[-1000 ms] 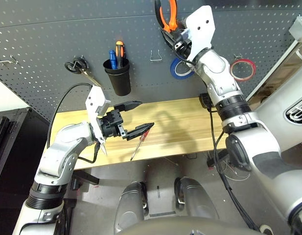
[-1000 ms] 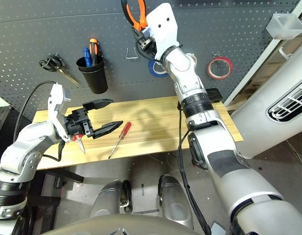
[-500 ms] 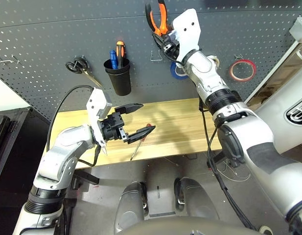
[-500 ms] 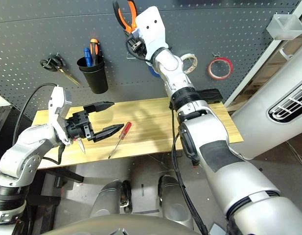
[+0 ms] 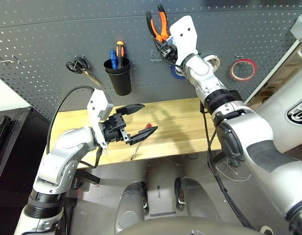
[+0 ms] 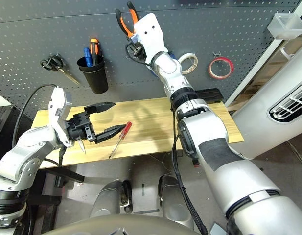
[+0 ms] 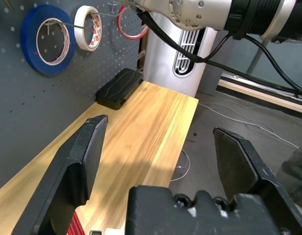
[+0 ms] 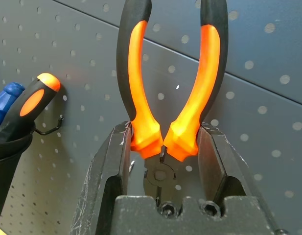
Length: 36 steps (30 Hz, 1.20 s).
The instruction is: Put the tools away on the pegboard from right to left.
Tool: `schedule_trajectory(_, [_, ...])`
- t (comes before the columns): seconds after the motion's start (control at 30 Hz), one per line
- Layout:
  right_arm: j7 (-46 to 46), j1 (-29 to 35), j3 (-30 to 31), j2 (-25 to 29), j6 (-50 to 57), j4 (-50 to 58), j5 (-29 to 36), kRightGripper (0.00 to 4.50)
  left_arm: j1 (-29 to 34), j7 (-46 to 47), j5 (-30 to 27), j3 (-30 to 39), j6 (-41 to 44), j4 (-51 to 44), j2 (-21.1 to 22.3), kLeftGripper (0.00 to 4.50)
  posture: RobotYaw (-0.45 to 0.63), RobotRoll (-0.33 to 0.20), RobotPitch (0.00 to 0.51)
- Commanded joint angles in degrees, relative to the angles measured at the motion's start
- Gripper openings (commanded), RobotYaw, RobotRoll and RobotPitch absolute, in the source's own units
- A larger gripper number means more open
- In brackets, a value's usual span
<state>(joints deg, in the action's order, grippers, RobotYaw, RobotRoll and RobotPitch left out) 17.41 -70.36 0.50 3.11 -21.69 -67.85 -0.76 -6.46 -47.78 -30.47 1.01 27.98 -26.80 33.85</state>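
While gripped by right hand [image 8: 163, 147], pliers [image 8: 170, 73] upright.

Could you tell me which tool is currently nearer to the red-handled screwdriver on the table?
Left. The left tool hovers open well above the table, while the right tool is up at the pegboard, gripping the pliers.

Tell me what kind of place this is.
Most likely a workshop or tool bench: a dark grey pegboard carries hooks, tape rolls and a black cup of screwdrivers above a wooden worktop, and the right pincer grips pliers.
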Motion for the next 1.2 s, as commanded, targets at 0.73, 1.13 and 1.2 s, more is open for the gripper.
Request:
schedule_trajectory(0.73, [0.6, -5.2, -2.9, -0.9, -2.5, -1.7, 0.4, 2.08, 2.0, 0.5, -1.1, 0.1, 0.3, -2.4, 0.3, 4.50, 0.04, 0.000, 0.096])
schedule_trajectory(1.13, [-0.2, -4.8, -2.9, 0.0, -2.3, -3.2, -0.6, 2.08, 1.7, 1.2, -1.7, -0.3, 1.1, -3.2, 0.4, 4.50, 0.04, 0.000, 0.102])
schedule_trajectory(1.2, [-0.4, -4.6, -2.9, 0.0, -2.3, -3.4, -0.8, 2.08, 1.7, 1.3, -1.8, -0.3, 1.2, -3.4, 0.4, 4.50, 0.04, 0.000, 0.102])
